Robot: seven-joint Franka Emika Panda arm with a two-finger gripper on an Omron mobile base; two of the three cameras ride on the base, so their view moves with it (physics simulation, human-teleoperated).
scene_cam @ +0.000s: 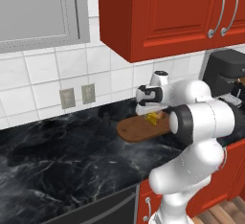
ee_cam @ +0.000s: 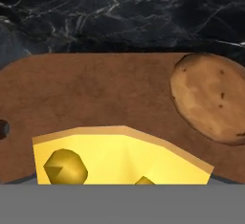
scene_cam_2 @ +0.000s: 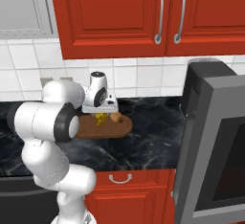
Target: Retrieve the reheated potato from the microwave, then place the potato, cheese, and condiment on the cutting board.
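Yellow wedge of cheese (ee_cam: 119, 156), with round holes in its face: nearest item, directly below the hand (scene_cam_2: 100, 114), over the board. In the hand view it sits at the bottom edge with bare wood behind it. Hand: whether the fingers touch the wedge cannot be told.

Brown oval potato (ee_cam: 209, 96), speckled skin: on the same board, just beyond the cheese and off to one side, apart from it, close to the board's rounded end.

Dark brown wooden cutting board (ee_cam: 95, 94) with rounded ends: flat on the worktop, long axis running across the hand's line of sight, parallel to the tiled wall.

Black marble worktop (scene_cam: 57, 156), white-veined: carries the board; bare stone beyond it.

Small dark bottle of condiment (scene_cam: 105, 116), judged: a small dark shape at the back of the worktop, to the left of the board, near the wall. Identity uncertain at this size.

Assessment: one of three items placed; the next reach runs away from the hand, leftward along the board's long axis.
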